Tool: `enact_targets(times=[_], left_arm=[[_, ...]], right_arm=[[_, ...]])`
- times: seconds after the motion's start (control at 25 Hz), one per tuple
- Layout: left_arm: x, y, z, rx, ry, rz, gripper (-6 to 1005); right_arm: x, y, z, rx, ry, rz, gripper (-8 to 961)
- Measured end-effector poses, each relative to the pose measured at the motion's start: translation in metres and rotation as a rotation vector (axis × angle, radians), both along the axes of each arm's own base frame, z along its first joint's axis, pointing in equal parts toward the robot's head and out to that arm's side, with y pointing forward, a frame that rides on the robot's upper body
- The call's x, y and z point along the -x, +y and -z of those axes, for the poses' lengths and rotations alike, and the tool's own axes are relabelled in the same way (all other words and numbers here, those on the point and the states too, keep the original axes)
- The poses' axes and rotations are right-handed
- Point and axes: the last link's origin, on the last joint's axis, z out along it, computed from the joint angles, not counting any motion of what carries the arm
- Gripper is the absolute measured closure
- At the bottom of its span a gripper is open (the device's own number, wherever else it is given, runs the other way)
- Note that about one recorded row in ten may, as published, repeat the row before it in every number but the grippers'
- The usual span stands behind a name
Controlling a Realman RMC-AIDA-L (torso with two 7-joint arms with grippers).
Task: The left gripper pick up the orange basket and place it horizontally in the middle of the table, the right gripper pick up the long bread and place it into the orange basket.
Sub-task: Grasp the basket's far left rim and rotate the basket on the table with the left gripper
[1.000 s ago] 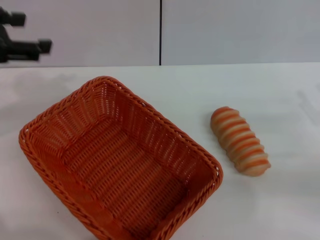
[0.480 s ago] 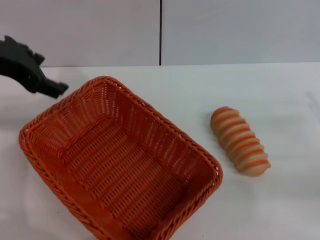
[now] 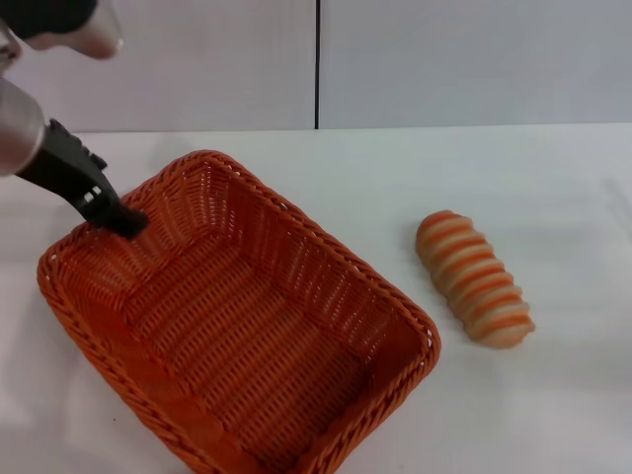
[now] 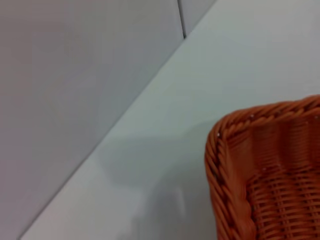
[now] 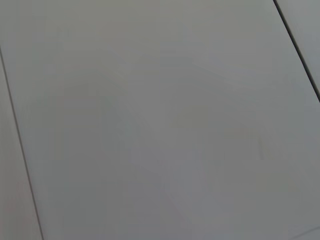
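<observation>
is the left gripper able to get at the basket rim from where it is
Probably yes: the left gripper is already at the far-left rim of the basket, with nothing between them. Whether it touches the rim is unclear.

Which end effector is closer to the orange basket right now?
Left. The left end effector is at the orange basket's far-left rim; the right end effector is not in view.

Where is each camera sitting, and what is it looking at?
Head view: high on the robot, facing forward and down at the table, orange basket and long bread; the left gripper reaches the basket's far left rim.
Left wrist view: on the left arm, seeing one basket corner; no fingers.
Right wrist view: only plain grey surface.
Head and left wrist views share the basket.
</observation>
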Motion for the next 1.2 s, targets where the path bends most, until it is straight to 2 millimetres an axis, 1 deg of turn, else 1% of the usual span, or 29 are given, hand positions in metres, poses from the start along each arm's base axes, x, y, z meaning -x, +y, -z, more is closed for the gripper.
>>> enact_targets(times=[0.28,0.32,0.48,0.88,1.08,1.2], left_arm=[[0.001,0.005,0.019,0.021,0.043,-0.005,203],[0.001,0.005,0.019,0.021,0.043,-0.005,204],[0.004,0.012,0.03,0.044,0.048,-0.028,207],[0.003,0.02,0.037,0.059,0.076,-0.029,216],[0.008,0.021,0.041,0.078,0.094,-0.043,220],[0.01,0.023,0.042,0.075,0.108,-0.041,328]], right_arm=[[-0.001,0.001,-0.001,-0.002,-0.005,0.008,288],[-0.001,0.001,-0.001,-0.002,-0.005,0.008,288],[-0.003,0.001,-0.002,-0.006,-0.01,0.02,288],[-0.006,0.004,-0.002,-0.001,-0.022,0.042,288],[-0.007,0.008,-0.001,0.003,-0.028,0.054,288],[-0.006,0.009,-0.001,0.004,-0.029,0.055,288]])
